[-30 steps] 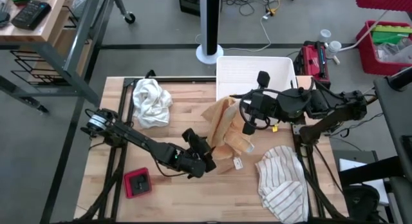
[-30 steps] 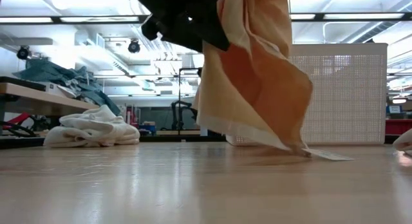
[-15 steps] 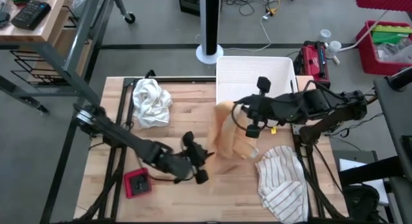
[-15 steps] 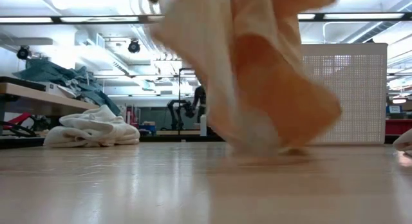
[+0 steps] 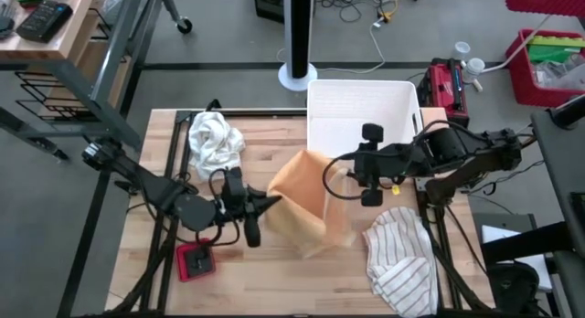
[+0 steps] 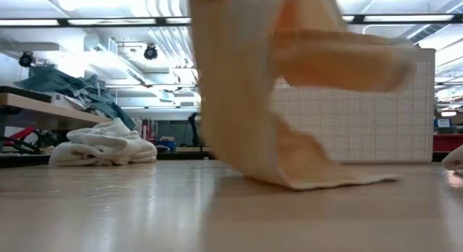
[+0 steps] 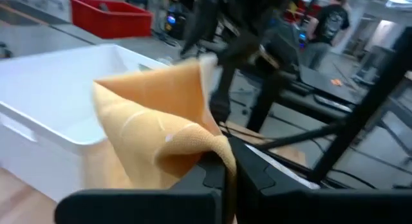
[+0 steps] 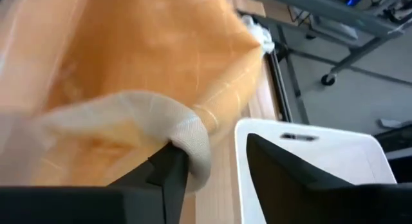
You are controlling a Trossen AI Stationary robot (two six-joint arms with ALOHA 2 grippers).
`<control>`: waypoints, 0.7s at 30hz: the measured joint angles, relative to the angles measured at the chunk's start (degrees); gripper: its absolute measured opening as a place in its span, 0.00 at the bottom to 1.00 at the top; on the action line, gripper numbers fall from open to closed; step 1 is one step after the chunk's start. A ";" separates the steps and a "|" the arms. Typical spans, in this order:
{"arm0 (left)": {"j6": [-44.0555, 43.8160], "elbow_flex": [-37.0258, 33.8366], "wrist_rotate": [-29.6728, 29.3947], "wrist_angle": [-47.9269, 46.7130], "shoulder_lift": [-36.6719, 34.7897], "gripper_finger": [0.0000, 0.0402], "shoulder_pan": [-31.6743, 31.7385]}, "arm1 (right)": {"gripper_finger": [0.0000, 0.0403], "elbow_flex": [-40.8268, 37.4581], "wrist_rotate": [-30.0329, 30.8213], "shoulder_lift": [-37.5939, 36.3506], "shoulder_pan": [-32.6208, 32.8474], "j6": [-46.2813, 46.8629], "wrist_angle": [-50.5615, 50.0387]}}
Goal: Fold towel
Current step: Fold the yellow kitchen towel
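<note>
The left pincer (image 5: 260, 206), closed on the orange cloth towel (image 5: 306, 201), holds it mid-frame above the wooden table (image 5: 274, 277) as the right pincer lets go. The low view shows its lower edge resting on the table. Bare wood lies below; a white plastic bin (image 5: 361, 108) stands above.

Left gripper (image 5: 267, 204): we see it at the towel's left corner, that corner pinched between its jaws.
Right gripper (image 5: 336, 168): we see it at the towel's opposite corner, letting go of that edge.
Towel (image 5: 306, 201): we find it hanging from the left jaws, its lower edge touching the table (image 5: 274, 281).
Bin (image 5: 361, 108): behind the right jaws.
Crumpled cloth (image 5: 215, 144): behind the left jaws.
Striped cloth (image 5: 402, 259): near the right jaws, toward the table's front.
Small box (image 5: 196, 259): on the table, just in front of the left arm.
</note>
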 joint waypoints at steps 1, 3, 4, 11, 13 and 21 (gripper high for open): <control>0.13 -0.01 -0.14 -0.01 -0.20 0.00 -0.01 | 0.39 -0.50 0.00 0.00 0.00 -0.16 -0.38; 0.28 -0.01 -0.73 0.15 -0.33 0.00 -0.01 | 0.39 -1.66 -0.23 0.00 0.07 -0.36 -1.00; 0.46 -0.01 -1.16 0.23 -0.33 0.00 -0.02 | 0.39 -2.31 -0.47 0.00 0.11 -0.43 -1.41; 0.57 -0.01 -2.48 0.09 -1.17 0.00 -0.81 | 0.37 -5.64 -0.47 -0.24 0.11 0.61 -4.13; 0.51 -0.01 -3.79 0.08 -1.96 0.00 -1.41 | 0.36 -6.17 -0.49 -0.58 0.14 1.26 -4.87; 1.61 -0.01 -7.43 -0.13 -5.01 0.00 -3.00 | 0.37 -6.54 -8.13 -1.79 1.25 1.32 -5.65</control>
